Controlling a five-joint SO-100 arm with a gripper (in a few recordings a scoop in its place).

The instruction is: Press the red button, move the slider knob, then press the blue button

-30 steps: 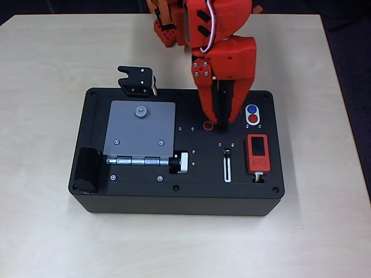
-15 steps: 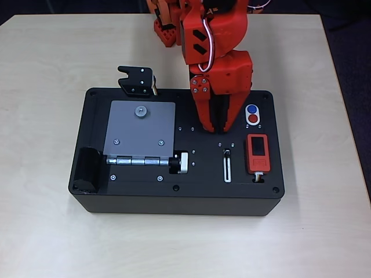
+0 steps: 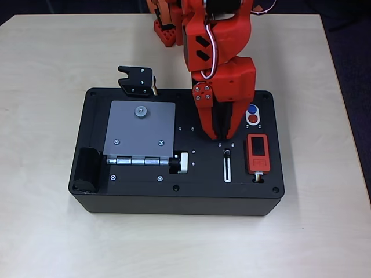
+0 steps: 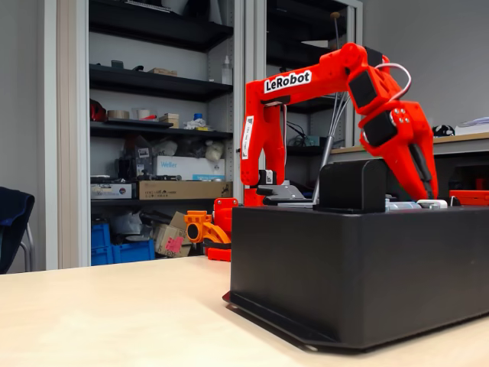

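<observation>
Light wood table (image 3: 46, 231), shelving with boxes behind it in the fixed view. Black box (image 3: 145, 197) sits mid-table.

On the box top, overhead view: red button (image 3: 254, 120) and blue button (image 3: 252, 109) share a white oval near the right rear corner, blue behind red. Both are partly clear of the arm, just right of the gripper body. Slider knob (image 3: 227, 153) sits at the rear end of its white-rimmed slot (image 3: 227, 168), just in front of the fingertips.

Gripper (image 3: 219, 136) points down at the box top between the buttons and the grey plate (image 3: 139, 128), fingers close together with only a thin dark gap; looks closed, holding nothing. Contact with the surface can't be judged.

Red module (image 3: 257, 153) with dark screen right of the slot. Silver-and-black knob (image 3: 181, 163) on the hinge bar in front of the plate.
</observation>
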